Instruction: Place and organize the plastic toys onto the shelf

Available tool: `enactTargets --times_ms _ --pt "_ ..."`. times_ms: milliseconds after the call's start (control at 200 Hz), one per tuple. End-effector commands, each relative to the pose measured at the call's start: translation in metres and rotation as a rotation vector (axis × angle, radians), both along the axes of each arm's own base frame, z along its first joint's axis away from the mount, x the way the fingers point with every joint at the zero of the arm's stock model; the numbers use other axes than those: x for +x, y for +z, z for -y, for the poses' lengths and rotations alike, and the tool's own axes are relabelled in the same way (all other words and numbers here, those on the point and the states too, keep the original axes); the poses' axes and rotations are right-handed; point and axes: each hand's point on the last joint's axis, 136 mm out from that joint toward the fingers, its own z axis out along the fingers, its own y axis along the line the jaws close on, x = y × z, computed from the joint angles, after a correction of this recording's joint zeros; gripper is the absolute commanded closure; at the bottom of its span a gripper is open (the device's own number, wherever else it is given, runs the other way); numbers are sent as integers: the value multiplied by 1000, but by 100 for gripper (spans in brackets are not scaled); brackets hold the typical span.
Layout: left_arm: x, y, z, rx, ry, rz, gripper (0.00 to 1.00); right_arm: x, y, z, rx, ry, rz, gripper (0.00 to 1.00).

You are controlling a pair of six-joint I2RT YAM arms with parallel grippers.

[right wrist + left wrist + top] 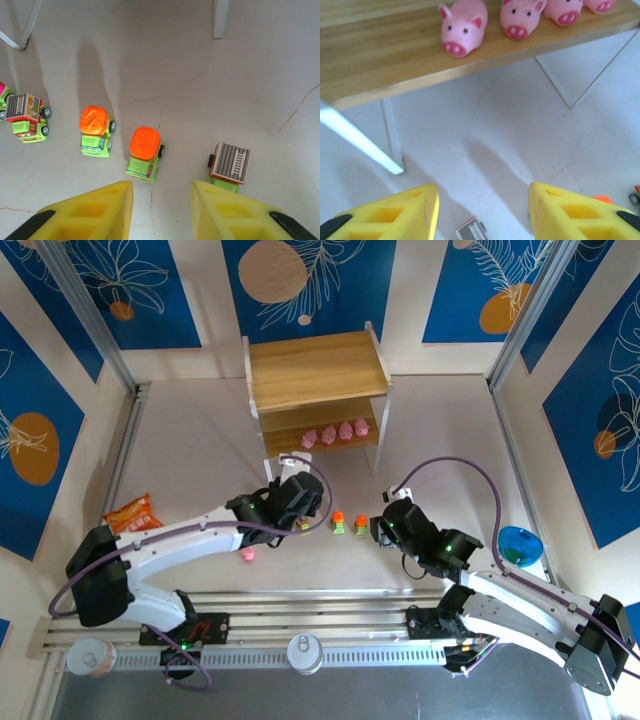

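Left gripper: yellow fingers standing apart, gripping nothing, hovering well above table; grey-roofed car lying below gap. Left arm stretching far-right from base, wrist facing shelf. Four pink pigs sitting in row on lower board; fifth pig lying on table near forearm.

Right gripper: fingers parted, empty, arm bending left, pointing at orange-topped cars; striped-roof car sitting just beside one fingertip.

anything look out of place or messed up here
One pink pig sits alone on the table, apart from the other four pigs lined up on the lower board of the shelf. Nothing looks spilled or broken.
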Motion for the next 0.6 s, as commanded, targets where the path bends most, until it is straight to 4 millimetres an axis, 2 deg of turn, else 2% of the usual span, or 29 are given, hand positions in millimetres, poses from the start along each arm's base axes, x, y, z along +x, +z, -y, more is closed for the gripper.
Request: enactTargets --times_ms 0,295,595 --pt "-16 -2 -25 38 57 21 50 1 5 -1 20 0 9 64" --pt "-57 -28 -79 53 147 -9 49 0 5 -1 18 3 9 64" --pt "-78 -57 -110 72 232 -48 47 0 5 -2 18 5 11 60"
